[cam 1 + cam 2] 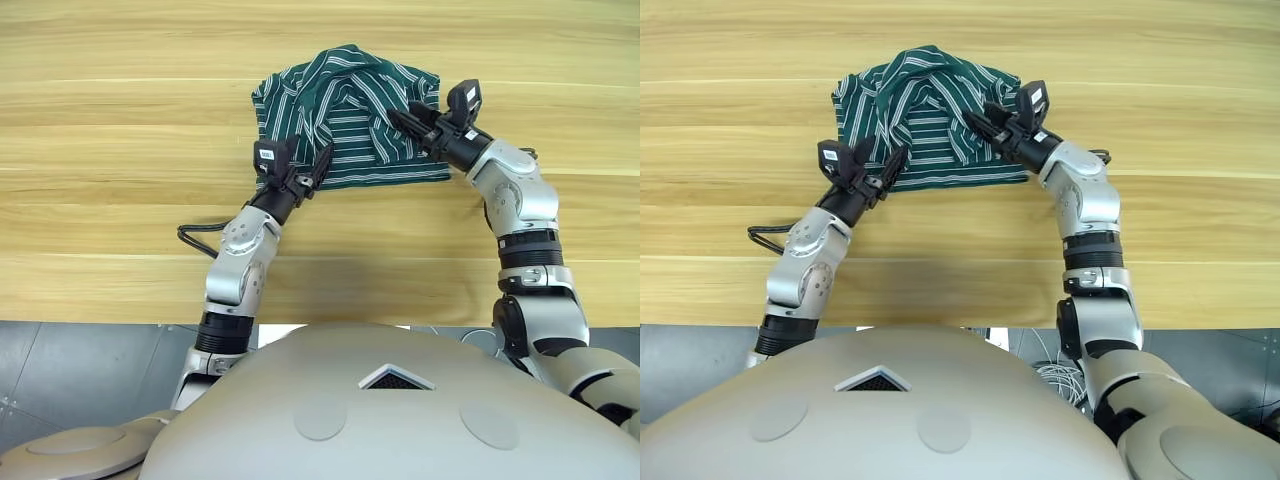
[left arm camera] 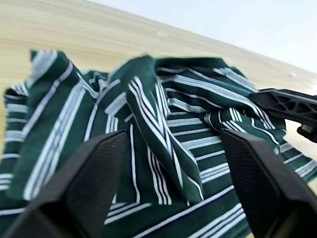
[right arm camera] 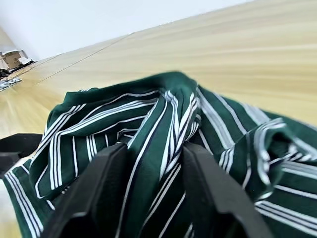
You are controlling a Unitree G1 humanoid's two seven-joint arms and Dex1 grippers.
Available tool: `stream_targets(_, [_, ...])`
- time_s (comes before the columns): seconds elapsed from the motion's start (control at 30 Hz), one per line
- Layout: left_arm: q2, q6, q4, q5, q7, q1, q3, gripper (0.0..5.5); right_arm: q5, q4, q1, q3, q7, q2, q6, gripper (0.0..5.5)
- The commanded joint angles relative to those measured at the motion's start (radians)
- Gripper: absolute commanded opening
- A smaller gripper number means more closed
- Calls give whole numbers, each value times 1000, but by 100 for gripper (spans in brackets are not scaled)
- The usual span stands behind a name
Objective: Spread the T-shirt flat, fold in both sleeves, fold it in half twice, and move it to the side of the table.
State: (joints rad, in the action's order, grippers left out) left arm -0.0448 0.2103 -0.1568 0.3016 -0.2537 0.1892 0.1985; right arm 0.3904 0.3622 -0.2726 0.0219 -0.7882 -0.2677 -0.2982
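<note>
Lying in a crumpled heap on the light wooden tabletop (image 1: 120,100), the dark green T-shirt (image 1: 340,100) with white stripes is at the middle of the far part, in front of both arms. It is not flat: the cloth is bunched into several folds and ridges, and only its near edge lies straight on the wood.

The left pincer (image 1: 308,172) is at the near left corner of the T-shirt, low over the hem. Its two black fingers (image 2: 74,193) stand wide apart, with the striped cloth seen between them, and they are not closed on it.

The right pincer (image 1: 400,118) is at the right side of the T-shirt and points to the left across the cloth. Here the gap is narrow and a raised ridge of cloth passes through it, so this pincer grips a fold of the T-shirt.

The two pincers are some way apart, with the middle part of the garment between them. A black cable (image 1: 195,235) makes a loop on the wood just beside the left forearm.
</note>
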Motion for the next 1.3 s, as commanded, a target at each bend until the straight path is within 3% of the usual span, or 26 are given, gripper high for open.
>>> stream_targets(0.03, [7,-6,35,-18,-10,-14,0,336,-5,5,-30,0,-11,2,-23,114])
stream_targets(0.13, [12,-11,54,-16,-15,-23,-3,336,4,-9,-29,-6,-23,1,-32,59])
stream_targets(0.27, [22,-28,108,-11,-22,-52,-23,264,8,-30,-29,-6,-37,2,-37,0])
stream_targets(0.77, [69,-56,181,55,-83,-92,-83,2,13,-43,-50,-31,-45,6,-49,0])
stream_targets(0.93, [33,-57,189,81,-108,-147,-156,2,1,-76,-100,-51,-42,-25,-23,0])
stream_targets(1.13, [-168,-38,49,129,-126,-297,-359,2,-3,-228,-205,-94,-74,-142,14,0])
stream_targets(1.3, [-272,-3,-109,147,-134,-364,-412,2,-23,-322,-240,-100,-92,-218,64,0])
